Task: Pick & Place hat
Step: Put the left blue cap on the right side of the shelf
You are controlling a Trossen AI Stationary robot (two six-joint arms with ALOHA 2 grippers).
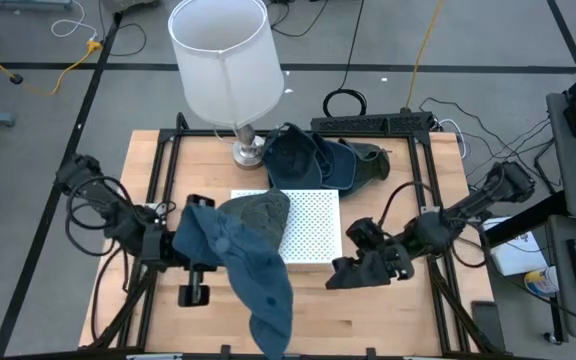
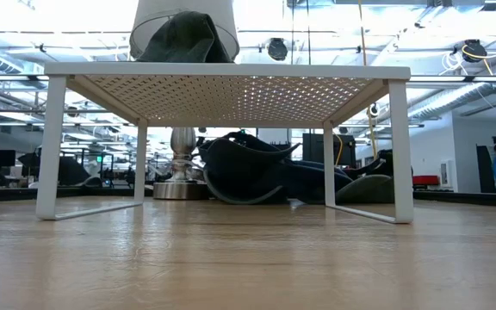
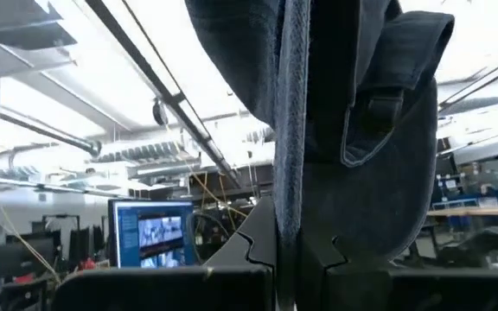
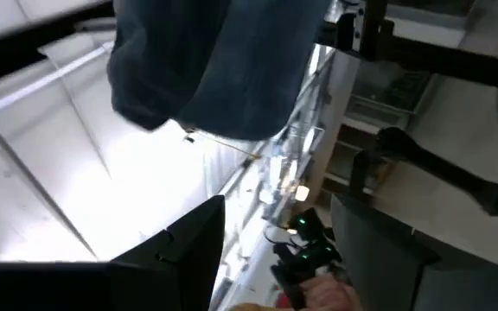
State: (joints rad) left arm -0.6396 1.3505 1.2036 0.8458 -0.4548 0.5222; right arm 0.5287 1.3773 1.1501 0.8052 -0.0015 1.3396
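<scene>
A blue hat [image 1: 253,275] hangs in the air over the table's near left part, in front of a white perforated rack [image 1: 313,225]; my left gripper [image 1: 196,248] is shut on it, fingertips hidden under the cloth. In the left wrist view the blue hat [image 3: 353,130] covers the upper middle and right of the picture, its back strap [image 3: 383,104] showing. A grey-green hat [image 1: 260,212] lies on the rack's left part. Several dark hats [image 1: 323,160] lie on the table behind the rack. My right gripper [image 1: 353,268] stands open to the right of the blue hat, with nothing between its fingers [image 4: 188,250]. My left gripper pinches a fold of the blue hat's cloth [image 3: 290,207] between its two shut fingers. The fingers slant upward from the table's left side. The hat is lifted clear of the table and drapes over and past the gripper, its lower end [image 1: 273,330] hanging slack toward the near edge.
A lamp with a white shade [image 1: 223,60] stands on its metal foot [image 1: 248,152] at the far left of the table. A black frame [image 1: 168,150] runs around the work area. Bare wood [image 1: 368,320] shows along the near edge.
</scene>
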